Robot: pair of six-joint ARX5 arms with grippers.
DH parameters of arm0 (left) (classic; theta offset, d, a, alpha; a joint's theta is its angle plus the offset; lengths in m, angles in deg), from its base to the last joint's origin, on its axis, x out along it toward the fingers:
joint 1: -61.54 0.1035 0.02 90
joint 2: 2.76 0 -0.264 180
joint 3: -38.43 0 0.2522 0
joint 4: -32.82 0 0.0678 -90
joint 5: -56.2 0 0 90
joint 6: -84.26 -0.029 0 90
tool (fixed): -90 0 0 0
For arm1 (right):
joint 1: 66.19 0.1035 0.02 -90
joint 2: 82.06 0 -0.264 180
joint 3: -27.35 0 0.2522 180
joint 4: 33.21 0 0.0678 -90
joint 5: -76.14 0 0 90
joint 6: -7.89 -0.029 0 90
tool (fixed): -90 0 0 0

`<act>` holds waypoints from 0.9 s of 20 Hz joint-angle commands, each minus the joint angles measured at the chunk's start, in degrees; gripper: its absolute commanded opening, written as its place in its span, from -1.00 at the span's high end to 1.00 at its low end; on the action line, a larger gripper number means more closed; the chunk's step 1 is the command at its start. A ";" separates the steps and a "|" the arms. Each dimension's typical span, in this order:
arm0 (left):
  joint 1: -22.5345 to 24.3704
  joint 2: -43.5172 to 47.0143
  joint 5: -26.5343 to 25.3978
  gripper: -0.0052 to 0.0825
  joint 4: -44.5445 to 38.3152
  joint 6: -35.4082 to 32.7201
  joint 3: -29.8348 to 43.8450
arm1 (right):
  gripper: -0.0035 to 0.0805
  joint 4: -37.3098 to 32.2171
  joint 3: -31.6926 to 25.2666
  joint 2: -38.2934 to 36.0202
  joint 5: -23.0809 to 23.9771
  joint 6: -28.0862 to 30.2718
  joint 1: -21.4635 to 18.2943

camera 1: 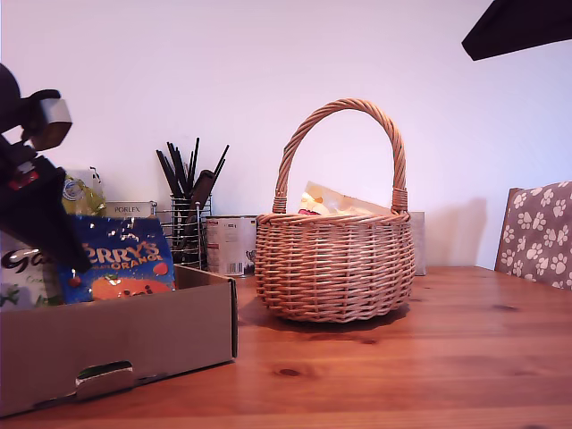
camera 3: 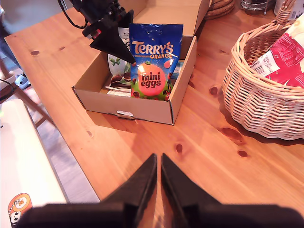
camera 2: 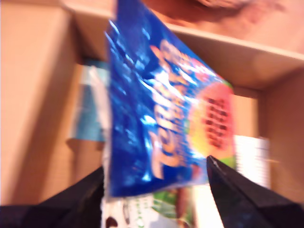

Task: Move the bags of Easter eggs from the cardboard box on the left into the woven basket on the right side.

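My first gripper (camera 2: 154, 183) has its fingers open at one edge of the blue egg bag (camera 1: 121, 259), still inside the cardboard box (camera 1: 125, 340). Crinkly plastic could slip before reaching the basket (camera 1: 335, 264). My second gripper (camera 3: 158, 173) hangs closed and empty over the worktop (camera 3: 266, 175).

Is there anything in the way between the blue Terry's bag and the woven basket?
Only the cardboard box wall. The Terry's bag, by my first end effector, is not yet raised above it; bare table separates the box from the basket.

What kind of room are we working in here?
Probably a home kitchen or dining room: a knotty pine table, a wire holder of black utensils against the wall, and a chair with paw-print fabric.
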 commanded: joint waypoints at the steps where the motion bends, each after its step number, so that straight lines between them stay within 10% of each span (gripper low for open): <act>1: -1.18 -1.60 0.77 -0.20 0.24 0.77 0.42 | 0.95 -0.57 0.20 0.00 0.09 0.35 0.09; 8: -4.68 -7.76 2.14 -0.16 -1.75 1.57 0.42 | 0.95 -0.66 0.20 0.57 0.07 0.35 0.09; 14: -6.16 -8.46 1.95 0.87 -6.25 2.43 0.42 | 0.95 -0.63 0.20 1.09 0.11 0.35 0.09; 18: -5.44 -8.35 2.21 0.94 -7.37 2.45 -0.90 | 0.95 -0.63 0.20 1.11 0.42 0.35 0.09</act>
